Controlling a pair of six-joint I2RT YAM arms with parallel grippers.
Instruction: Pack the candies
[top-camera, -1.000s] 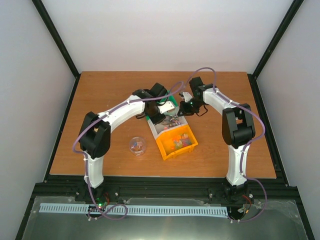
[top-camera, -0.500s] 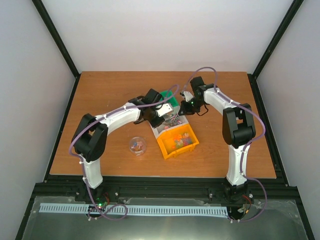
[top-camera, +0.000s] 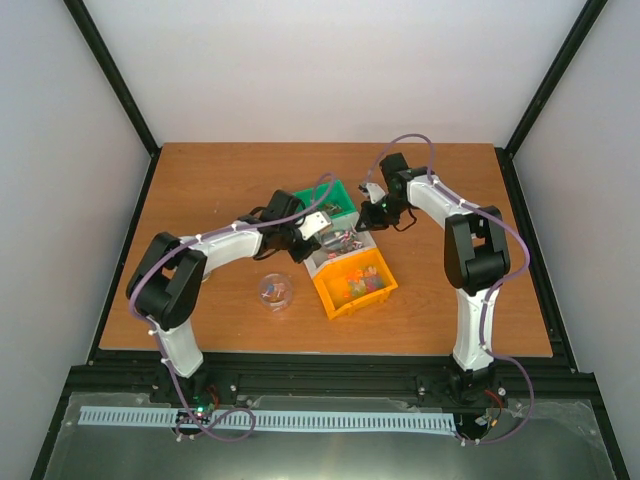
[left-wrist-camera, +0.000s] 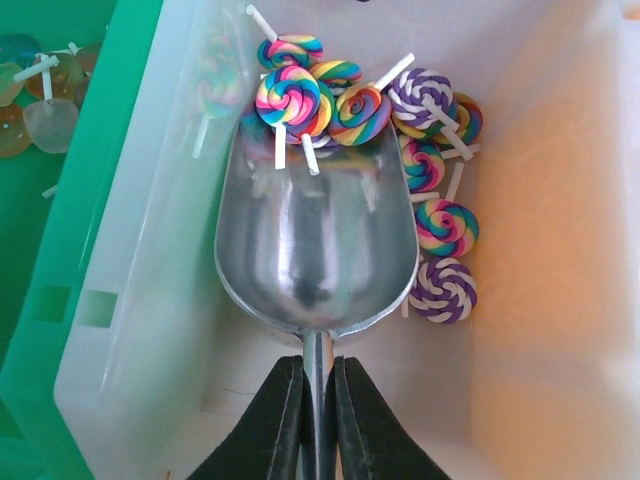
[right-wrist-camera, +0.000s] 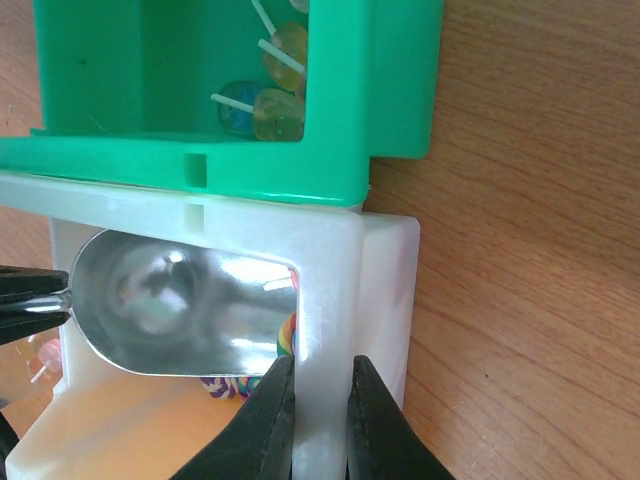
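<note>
left gripper (left-wrist-camera: 318, 388) is clamped tight on the thin handle of the metal scoop (left-wrist-camera: 315, 240), bowl down in the white bin (left-wrist-camera: 140, 330), with the candies (left-wrist-camera: 440, 228) heaped at its lip and beside it. right gripper (right-wrist-camera: 320, 388) pinches that bin's wall, right by the green bin (right-wrist-camera: 200, 170)

The metal scoop (left-wrist-camera: 315, 250) has its handle in plain sight between the jaws of the left gripper (left-wrist-camera: 318, 385). One lollipop (left-wrist-camera: 215, 85) is mirrored blurrily in the shiny wall of the white bin (left-wrist-camera: 150, 300). The green bin (left-wrist-camera: 60, 330) is cut off by the left edge there. In the right wrist view that white wall hides the scoop's front. From above, the sweets (top-camera: 358, 283) in the orange bin (top-camera: 335, 297) and in the jar (top-camera: 274, 290) are too small to tell apart.
</note>
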